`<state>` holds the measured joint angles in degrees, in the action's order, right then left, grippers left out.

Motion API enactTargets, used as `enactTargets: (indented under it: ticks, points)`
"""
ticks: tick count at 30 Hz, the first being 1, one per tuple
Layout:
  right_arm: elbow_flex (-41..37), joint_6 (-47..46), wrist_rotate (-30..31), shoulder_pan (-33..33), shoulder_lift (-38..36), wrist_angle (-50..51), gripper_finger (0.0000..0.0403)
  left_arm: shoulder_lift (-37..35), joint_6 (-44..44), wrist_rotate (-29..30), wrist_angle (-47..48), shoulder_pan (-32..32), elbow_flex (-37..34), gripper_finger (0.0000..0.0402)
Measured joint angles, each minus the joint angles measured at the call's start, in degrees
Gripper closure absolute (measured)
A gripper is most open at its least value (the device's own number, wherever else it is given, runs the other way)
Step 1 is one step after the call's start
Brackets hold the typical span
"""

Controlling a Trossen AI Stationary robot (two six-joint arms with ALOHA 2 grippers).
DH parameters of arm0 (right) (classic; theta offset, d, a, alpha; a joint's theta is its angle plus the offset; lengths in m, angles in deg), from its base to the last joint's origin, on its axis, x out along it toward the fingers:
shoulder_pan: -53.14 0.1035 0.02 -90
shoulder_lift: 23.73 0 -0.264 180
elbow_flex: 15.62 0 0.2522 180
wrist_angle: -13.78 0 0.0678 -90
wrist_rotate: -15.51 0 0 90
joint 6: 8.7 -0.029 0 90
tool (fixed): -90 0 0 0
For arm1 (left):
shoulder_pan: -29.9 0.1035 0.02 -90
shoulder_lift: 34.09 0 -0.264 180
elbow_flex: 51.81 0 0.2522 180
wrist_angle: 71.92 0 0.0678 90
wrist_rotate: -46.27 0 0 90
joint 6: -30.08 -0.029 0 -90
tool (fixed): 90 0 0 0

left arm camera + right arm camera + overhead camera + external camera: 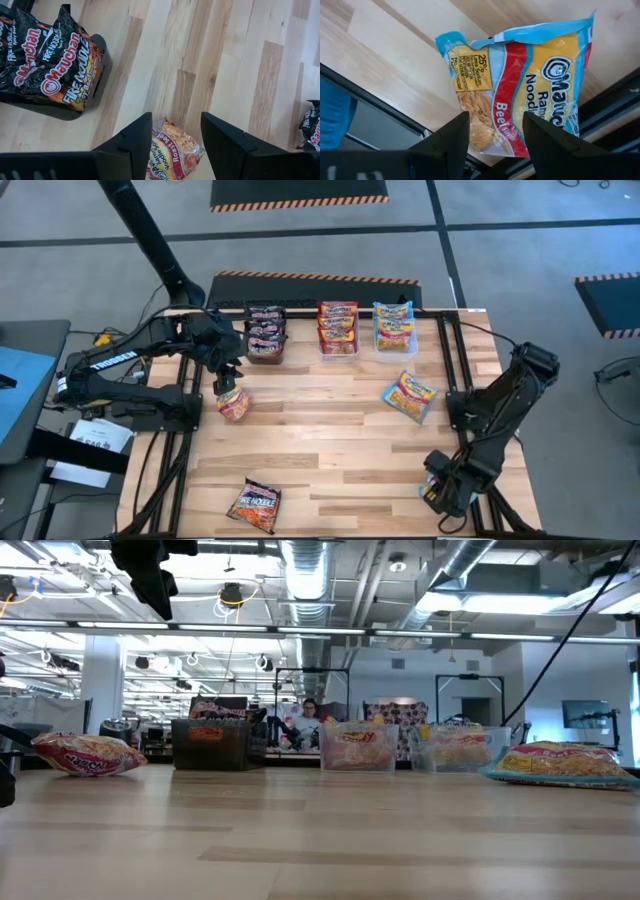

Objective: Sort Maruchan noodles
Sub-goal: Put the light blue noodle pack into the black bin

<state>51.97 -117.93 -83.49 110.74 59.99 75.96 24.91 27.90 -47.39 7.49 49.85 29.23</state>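
Nearest edge of the wooden table (pixel 330 440): a dark Fire Noodle packet (pixel 254 505) lies flat near the left corner. Right gripper (pixel 436 492) sits at the near right corner, fingers apart; its wrist view shows a blue-and-yellow beef ramen packet (pixel 530 85) just beyond the fingertips, whether it is gripped cannot be told. Mid-table: a red roast-beef packet (pixel 234 404) lies on the left side, left gripper (pixel 226 385) directly above it, fingers spread to either side, not closed on it. On the right, a blue-yellow packet (pixel 410 396) lies loose. Far edge: black bin (pixel 266 335) with dark packets, clear bin (pixel 338 330) with red-orange packets, clear bin (pixel 394 328) with blue-yellow packets.
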Motion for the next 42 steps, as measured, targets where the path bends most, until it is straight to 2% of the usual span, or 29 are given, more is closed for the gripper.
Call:
enactTargets:
  ticks: [27,32,42]
  points:
    - [-10.8,-0.7,-0.4,-0.9,-0.3,-11.0,0.0202,0.0,0.1,0.0,-0.1,0.0,0.0,0.0246]
    - [-10.8,-0.4,-0.9,-2.6,-0.2,-10.9,0.0243,0.0,0.1,0.0,-0.1,0.0,0.0,0.0246]
    - [-10.9,-0.3,-1.2,-4.1,-0.1,-10.8,0.0391,0.0,0.1,0.0,-0.1,0.0,0.0,0.0246]
